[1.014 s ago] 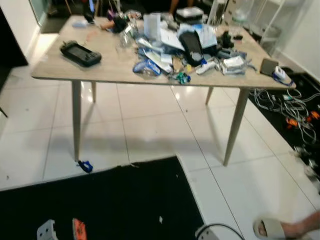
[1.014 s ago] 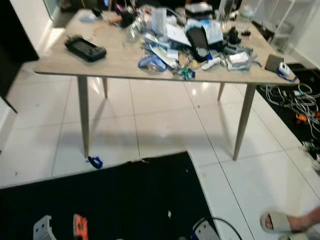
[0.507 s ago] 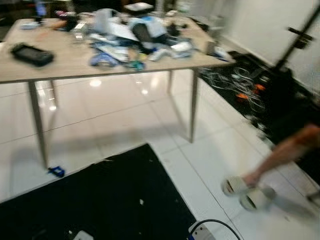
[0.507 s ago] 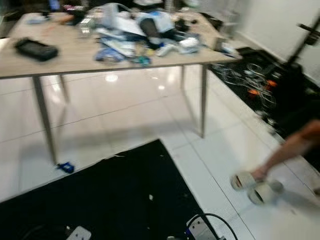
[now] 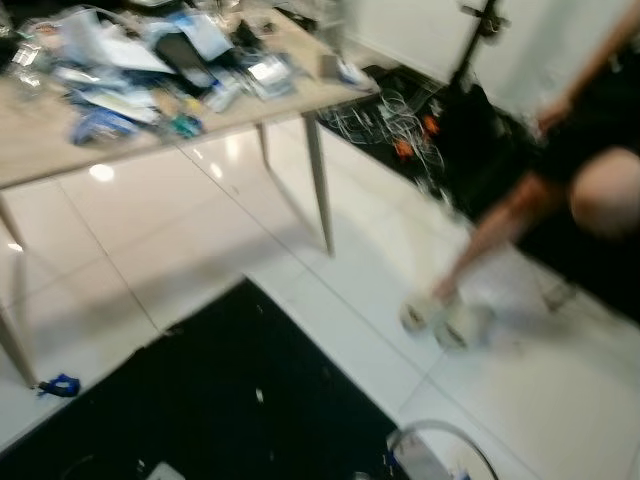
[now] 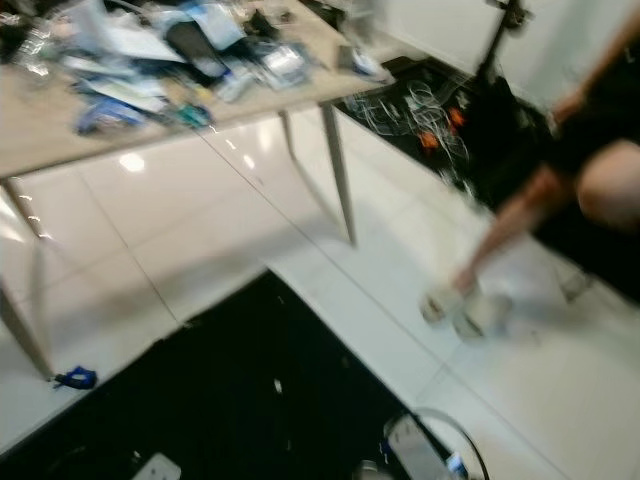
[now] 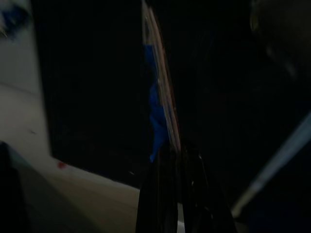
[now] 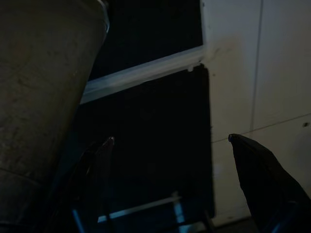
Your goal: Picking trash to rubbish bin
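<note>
Here the head views are blurred and tilted; no container can be made out, and no writing or label is legible anywhere. The surface (image 5: 40,160), a light wooden top on slim legs, carries a heap of clutter (image 5: 150,70): papers, blue wrappers, a dark flat thing, too smeared to name piece by piece. A small blue scrap (image 5: 58,385) lies on the white tiled floor (image 5: 200,240) just beside one leg, at the edge of a black mat (image 5: 230,400). Pale specks sit on that mat. A tangle of cables (image 5: 400,120) lies on a second dark mat beyond the surface's far end. A person's legs (image 5: 500,220) cross the tiles on the robot's right, in pale slippers (image 5: 435,320).

In the left wrist view the left hand (image 7: 177,155) has its two black fingers pressed together on a thin flat piece of trash (image 7: 158,92), blue along one edge with a pale reddish face, which stands out straight past the fingertips into the dark. In the right wrist view the right hand (image 8: 170,141) is released, its fingers (image 8: 262,170) spread wide with nothing between them; under it lie the black mat and white tiles, and close against one finger stands a broad grey-beige rounded body I cannot identify.

Against half a second ago the whole picture has swung to the right, so the surface sits further left, and the person now stands nearer the middle
</note>
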Controlling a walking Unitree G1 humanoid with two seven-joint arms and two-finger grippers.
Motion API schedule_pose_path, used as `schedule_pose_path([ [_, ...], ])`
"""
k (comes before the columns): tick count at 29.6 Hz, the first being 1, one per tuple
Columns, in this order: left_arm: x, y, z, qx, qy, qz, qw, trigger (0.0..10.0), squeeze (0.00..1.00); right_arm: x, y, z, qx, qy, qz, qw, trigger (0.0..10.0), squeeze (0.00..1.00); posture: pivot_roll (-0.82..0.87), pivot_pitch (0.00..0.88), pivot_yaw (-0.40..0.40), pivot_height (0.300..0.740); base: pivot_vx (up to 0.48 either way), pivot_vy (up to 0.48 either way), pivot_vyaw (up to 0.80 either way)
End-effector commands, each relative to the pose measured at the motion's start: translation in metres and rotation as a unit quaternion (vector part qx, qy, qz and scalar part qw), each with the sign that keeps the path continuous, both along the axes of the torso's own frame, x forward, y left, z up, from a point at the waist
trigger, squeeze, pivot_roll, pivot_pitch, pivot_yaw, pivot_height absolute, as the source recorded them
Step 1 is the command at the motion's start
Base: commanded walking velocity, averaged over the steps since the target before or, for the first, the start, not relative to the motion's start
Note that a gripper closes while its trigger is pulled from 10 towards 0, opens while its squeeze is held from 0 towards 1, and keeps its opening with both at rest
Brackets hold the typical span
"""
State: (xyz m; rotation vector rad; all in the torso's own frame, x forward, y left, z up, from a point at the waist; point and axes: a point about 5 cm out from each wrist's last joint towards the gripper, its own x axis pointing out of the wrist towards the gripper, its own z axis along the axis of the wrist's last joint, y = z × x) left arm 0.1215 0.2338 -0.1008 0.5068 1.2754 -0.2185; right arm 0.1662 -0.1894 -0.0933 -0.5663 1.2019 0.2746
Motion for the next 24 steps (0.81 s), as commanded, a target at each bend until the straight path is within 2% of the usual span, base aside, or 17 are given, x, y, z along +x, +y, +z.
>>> schedule_pose_path([
  [1, -0.003, -0.003, -0.002, 0.0, 0.006, -0.001, 1.0, 10.0, 0.0, -0.008, 0.003, -0.004, 0.009, 0.016, -0.009, 1.0, 10.0, 0.0, 0.11, 0.097, 0.014, 0.74, 0.0, 0.0, -0.77],
  [5, -0.022, -0.002, -0.007, 0.002, 0.011, 0.0, 1.0, 10.0, 0.0, -0.006, 0.005, -0.003, 0.007, 0.012, -0.008, 1.0, 10.0, 0.0, 0.1, 0.086, 0.011, 0.74, 0.0, 0.0, -0.77],
  [16, -0.032, -0.01, -0.01, -0.007, 0.013, -0.002, 1.0, 10.0, 0.0, -0.007, 0.004, -0.003, 0.004, 0.004, -0.01, 1.0, 10.0, 0.0, 0.08, 0.055, 0.0, 0.74, 0.0, 0.0, -0.78],
  [24, -0.041, -0.014, -0.013, -0.011, 0.02, -0.007, 1.0, 10.0, 0.0, -0.015, 0.001, -0.006, 0.0, 0.012, -0.011, 1.0, 10.0, 0.0, 0.08, 0.06, -0.005, 0.74, 0.0, 0.0, -0.77],
])
